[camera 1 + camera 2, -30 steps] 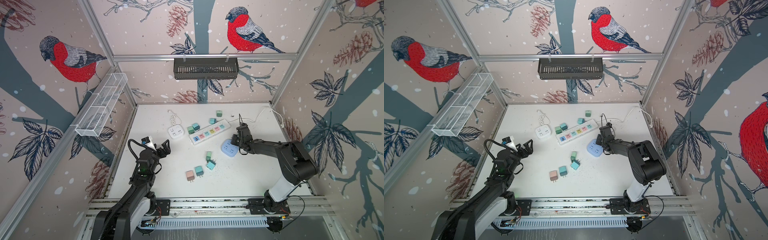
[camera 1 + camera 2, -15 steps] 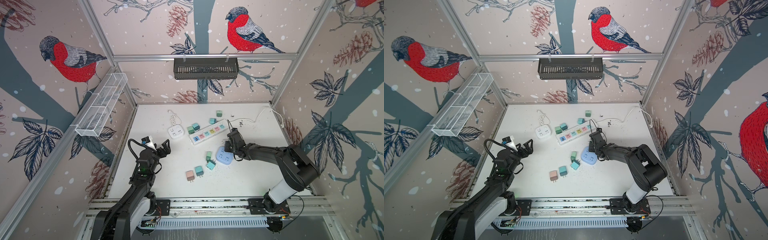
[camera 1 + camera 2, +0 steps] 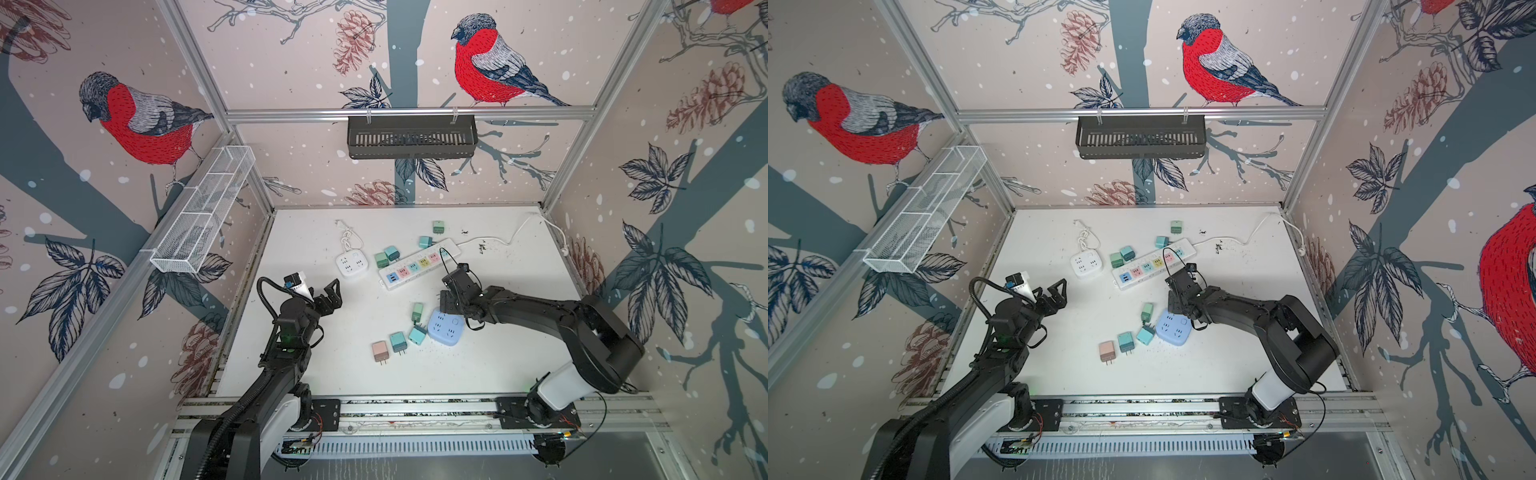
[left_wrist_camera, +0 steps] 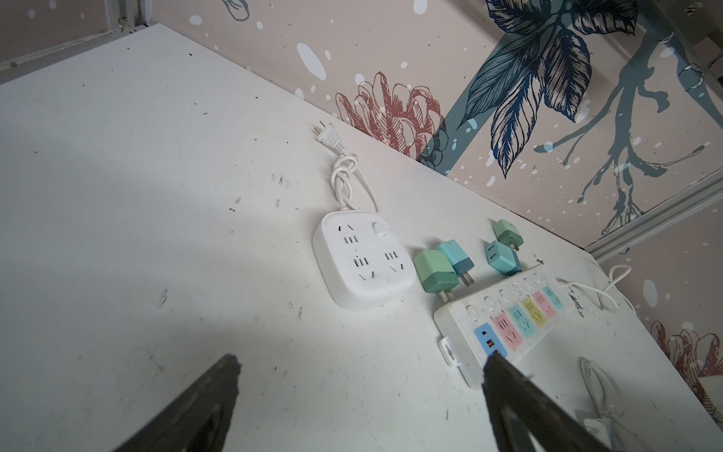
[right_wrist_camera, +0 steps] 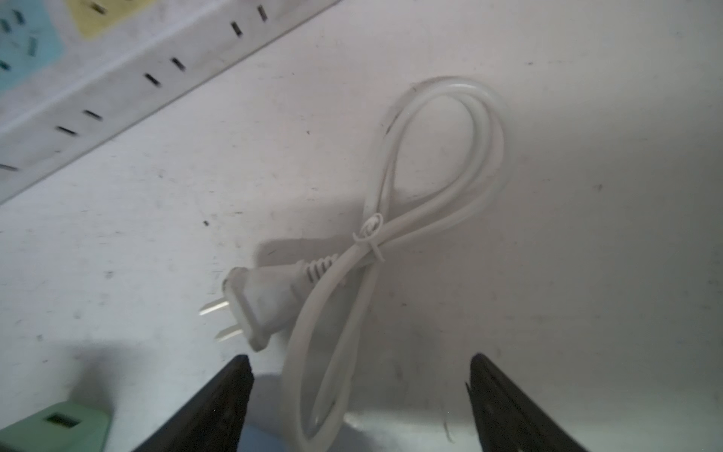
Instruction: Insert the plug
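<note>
1. Dragged by the right arm over the last second, the blue socket cube (image 3: pixel 445 328) has left the power strip (image 3: pixel 419 264) and now sits mid-desk, just beside the loose adapters (image 3: pixel 417 334). The right hand (image 3: pixel 446 301), clenched until just now, has released. The left arm has not shifted.
2. In both top views the right hand hangs between the cube and the strip and hides the plug. The left hand (image 3: pixel 330 293) waits well apart, spread wide and empty, so the right arm is plainly the nearer one.
3. In the right wrist view the plug (image 5: pixel 258 303) lies flat on the desk (image 5: pixel 587 195), just ahead of the spread fingertips and closer to one finger (image 5: pixel 219 407), touching neither.
   - It is white and flat, with two pins and a ribbed collar; its cord (image 5: pixel 450 156) is looped and tied.
   - Its long axis runs roughly along the line joining the fingertips, pins pointing away from the loop.
   - I judge the wrist must turn before the hand can close across its narrow sides.
4. In the left wrist view only bare desk lies between the fingers. The white socket cube (image 4: pixel 364 262) and the strip lie ahead.
</note>
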Tool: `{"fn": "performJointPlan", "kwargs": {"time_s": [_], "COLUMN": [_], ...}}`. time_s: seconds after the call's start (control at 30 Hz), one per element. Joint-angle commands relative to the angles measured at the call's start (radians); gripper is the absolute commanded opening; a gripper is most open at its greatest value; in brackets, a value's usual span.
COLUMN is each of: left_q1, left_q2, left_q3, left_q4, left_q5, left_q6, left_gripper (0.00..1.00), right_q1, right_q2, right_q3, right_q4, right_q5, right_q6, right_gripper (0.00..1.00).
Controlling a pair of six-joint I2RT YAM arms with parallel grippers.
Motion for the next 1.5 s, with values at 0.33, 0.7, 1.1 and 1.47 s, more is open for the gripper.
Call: {"fn": "performJointPlan", "kwargs": {"time_s": [0.33,0.7,1.1,1.47], "left_q1": [0.000,-0.002,-0.003,-0.012], "left_q2": [-0.010,-0.007,0.099,0.079], "left_q3": [0.003,0.003,0.057,0.046], "left_q4": [0.026,0.032,0.044,0.037], "left_q5": [-0.014,-0.019,-0.011,-0.029], "left_q6": [0.002,0.003,0.012,0.012], "left_gripper": [0.97,0.97,0.97,0.97], "right_q1": [0.162,0.185,0.229,0.267], "right_q2": [-0.113,0.015,0.091,0.009], "right_q3": [-0.007,0.035,0.127,0.049], "right_q4": [-0.061,-0.076,-0.219,-0.312], "right_q5": [0.115,0.151,0.197,0.196], "right_q6": [0.146,0.163,0.167,0.199], "right_gripper": [0.99,1.00,1.00,1.00]}}
